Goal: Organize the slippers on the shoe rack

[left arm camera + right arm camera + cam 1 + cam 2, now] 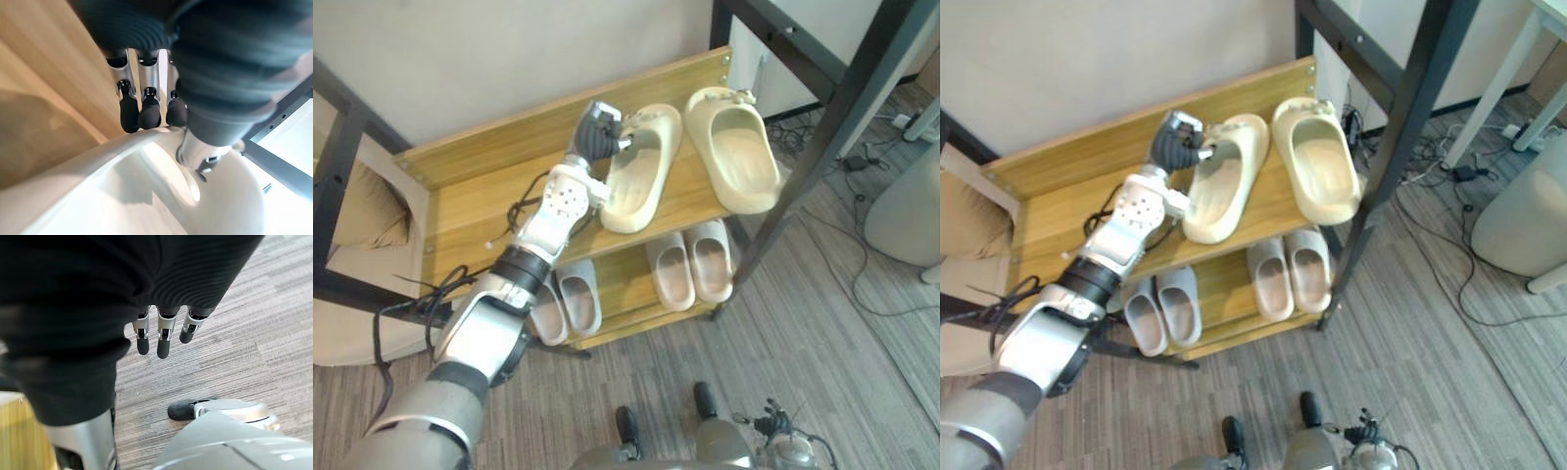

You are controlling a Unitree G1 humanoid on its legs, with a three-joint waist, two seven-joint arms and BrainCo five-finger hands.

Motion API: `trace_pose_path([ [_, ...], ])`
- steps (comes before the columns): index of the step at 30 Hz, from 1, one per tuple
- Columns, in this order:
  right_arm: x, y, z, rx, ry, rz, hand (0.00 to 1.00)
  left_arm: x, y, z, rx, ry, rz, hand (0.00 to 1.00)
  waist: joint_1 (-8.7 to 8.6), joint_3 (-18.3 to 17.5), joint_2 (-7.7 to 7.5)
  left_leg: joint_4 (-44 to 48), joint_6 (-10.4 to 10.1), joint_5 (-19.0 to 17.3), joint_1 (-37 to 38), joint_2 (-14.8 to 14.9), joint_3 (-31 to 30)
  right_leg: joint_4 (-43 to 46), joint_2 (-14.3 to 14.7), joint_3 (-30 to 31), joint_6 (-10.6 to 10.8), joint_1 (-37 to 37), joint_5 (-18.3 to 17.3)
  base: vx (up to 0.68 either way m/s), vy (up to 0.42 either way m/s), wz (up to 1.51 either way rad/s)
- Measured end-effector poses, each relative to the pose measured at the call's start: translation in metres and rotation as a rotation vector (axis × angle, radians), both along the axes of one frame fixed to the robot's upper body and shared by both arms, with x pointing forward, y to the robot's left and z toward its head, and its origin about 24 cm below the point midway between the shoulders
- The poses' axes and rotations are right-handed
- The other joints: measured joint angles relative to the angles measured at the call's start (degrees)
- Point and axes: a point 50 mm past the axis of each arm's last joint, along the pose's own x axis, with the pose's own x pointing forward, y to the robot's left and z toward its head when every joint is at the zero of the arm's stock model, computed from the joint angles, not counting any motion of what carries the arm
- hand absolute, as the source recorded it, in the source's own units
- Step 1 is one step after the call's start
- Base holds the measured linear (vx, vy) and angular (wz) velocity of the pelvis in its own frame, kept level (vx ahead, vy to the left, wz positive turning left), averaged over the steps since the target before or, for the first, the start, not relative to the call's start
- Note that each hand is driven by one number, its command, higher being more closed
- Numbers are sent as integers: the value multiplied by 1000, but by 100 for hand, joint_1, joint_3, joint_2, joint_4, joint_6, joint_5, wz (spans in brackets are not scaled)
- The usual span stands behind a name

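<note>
A wooden shoe rack (470,201) of smooth, grained boards with two shelves is set against a pale wall. On its top shelf, two cream slippers of thick moulded foam with rounded outlines are laid side by side. The left cream slipper (641,186) is set at a slant, and the right cream slipper (736,162) lies just beside it. The left hand (599,132) is closed on the rim of the left cream slipper at the end nearer the wall. In the left wrist view its fingers (149,110) are curled over the outside of the rim and the thumb (195,152) is pressed inside. On the lower shelf a grey pair (579,302) and a beige pair (690,266) are lined up, so six slippers are counted in all. A black metal frame (822,147) crosses in front of the rack's right end. The right hand (164,333) is held above the ribbed grey carpet (803,372), its fingers straight, relaxed and holding nothing.
</note>
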Motion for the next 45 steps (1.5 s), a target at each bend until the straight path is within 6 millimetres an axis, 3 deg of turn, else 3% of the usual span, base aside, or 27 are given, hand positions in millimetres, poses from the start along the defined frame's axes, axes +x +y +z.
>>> trace_pose_path([
  [10,1,0,0,-4,-3,1,0,-2,-8,-2,-76,10,-21,0,3,5,-8,0,3,23,28,13,-163,-3,-31,-195,-1,123,-2,-12,-8,8],
  [15,8,4,2,-3,-14,30,0,-10,-1,-5,-173,-3,-22,0,34,8,-13,0,10,38,35,11,-183,-3,-35,-235,-1,147,-2,-18,-9,5],
  [19,9,5,2,-8,-10,51,0,-21,3,-7,-242,-29,-45,0,56,19,-31,0,4,75,42,10,-331,-3,-40,-386,-9,224,-8,-25,-13,16],
  [27,8,5,1,-18,7,86,0,-48,13,-8,-382,-102,-87,0,271,8,-77,-1,6,91,48,27,-462,-4,-30,-517,-22,295,-17,-28,-10,9],
  [39,9,12,-1,-27,27,145,0,-71,33,-65,-548,74,-60,0,358,-98,-315,-1,4,98,55,31,-494,-5,-25,-559,-27,322,-27,-3,-1,1],
  [45,3,13,-5,-20,57,147,0,-79,13,-86,-577,172,-136,0,456,-159,-421,-1,26,131,7,6,-633,-6,-48,-686,-24,345,-50,-15,0,11],
])
